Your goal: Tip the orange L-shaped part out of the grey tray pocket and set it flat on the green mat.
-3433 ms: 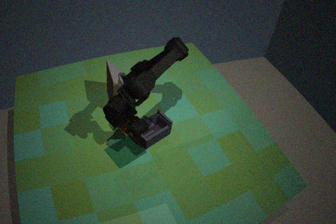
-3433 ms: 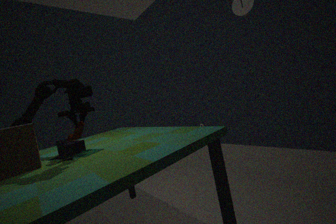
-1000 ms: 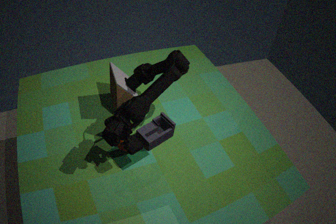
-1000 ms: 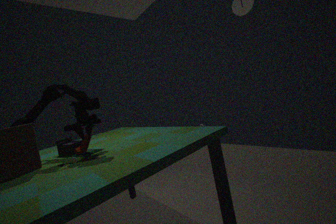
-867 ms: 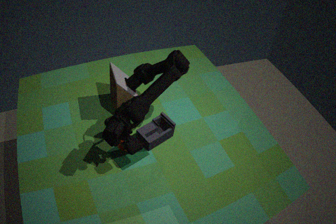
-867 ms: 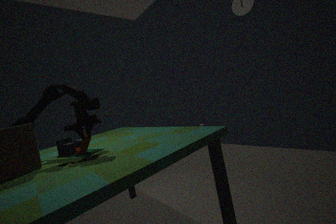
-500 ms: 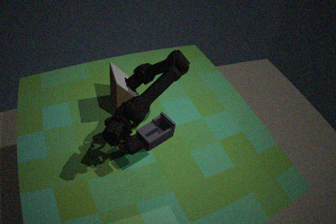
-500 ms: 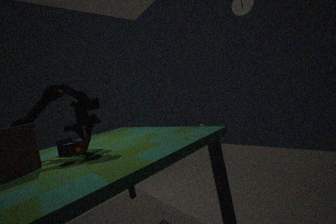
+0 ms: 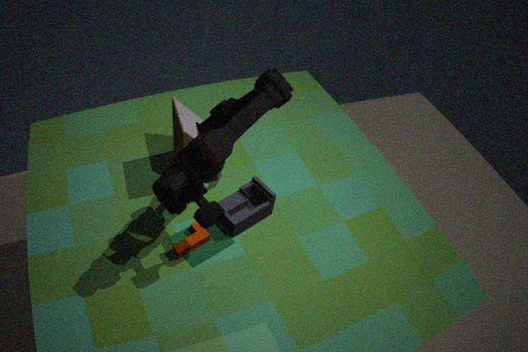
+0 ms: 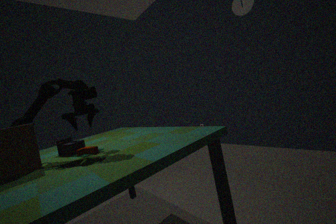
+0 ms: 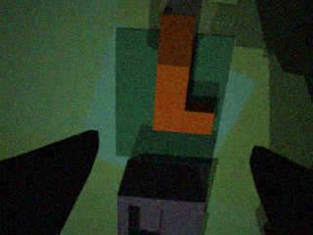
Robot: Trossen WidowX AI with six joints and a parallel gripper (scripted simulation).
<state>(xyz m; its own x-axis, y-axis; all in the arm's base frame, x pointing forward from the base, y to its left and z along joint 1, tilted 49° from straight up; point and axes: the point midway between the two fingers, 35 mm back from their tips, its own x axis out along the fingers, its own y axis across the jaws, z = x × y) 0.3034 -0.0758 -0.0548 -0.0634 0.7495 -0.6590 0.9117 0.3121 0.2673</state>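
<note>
The orange L-shaped part (image 9: 191, 241) (image 10: 88, 150) (image 11: 171, 98) lies on the dark green mat (image 9: 209, 252) (image 11: 132, 88), looking flat. The far end of its long arm reaches past the mat's outer edge. Its short foot is at the end nearer the tray. The grey tray (image 9: 252, 218) (image 10: 65, 149) (image 11: 181, 215) stands beside the mat, and its pocket is empty. My gripper (image 10: 83, 128) (image 11: 175, 147) is open and empty, above the part and tray, with its fingers wide apart. Nothing touches the part from above. The dim light hides whether its top side is up.
A tall pale and brown wedge-like block (image 9: 184, 124) (image 10: 19, 151) stands on the patchwork table top (image 9: 337, 250) behind the arm, away from the mat. The arm's shadow falls across the table beside the mat. A tiny pale object (image 10: 201, 125) is at the table's far edge.
</note>
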